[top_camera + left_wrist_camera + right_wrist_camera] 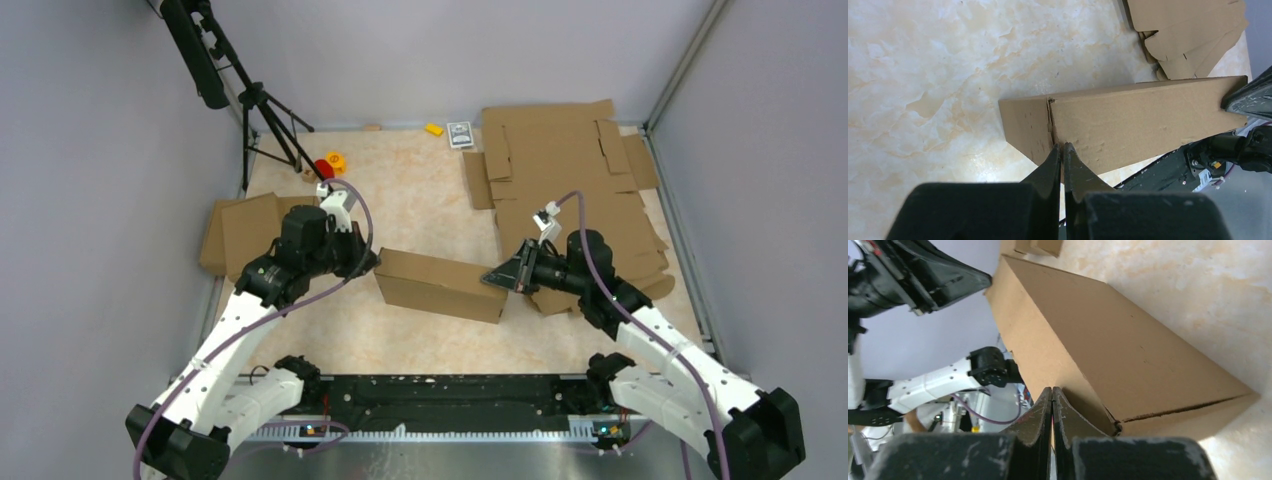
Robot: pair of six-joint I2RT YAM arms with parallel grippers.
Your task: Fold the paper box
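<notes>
The paper box (440, 283) stands as a closed tall brown carton in the middle of the table. My left gripper (372, 262) is shut, its tips pressed on the box's left end. In the left wrist view the gripper (1062, 146) touches the box (1138, 120) at a vertical seam near its corner. My right gripper (487, 279) is shut, its tips against the right end. In the right wrist view the gripper (1052, 389) touches the box (1108, 355) beside a slit at the corner. Neither gripper clasps cardboard.
A pile of flat slotted cardboard sheets (570, 190) lies at the back right, just behind my right arm. Smaller cardboard pieces (245, 230) lie at the left. A tripod (260, 110) stands at the back left, with small red (325, 167) and yellow (336, 160) items near it.
</notes>
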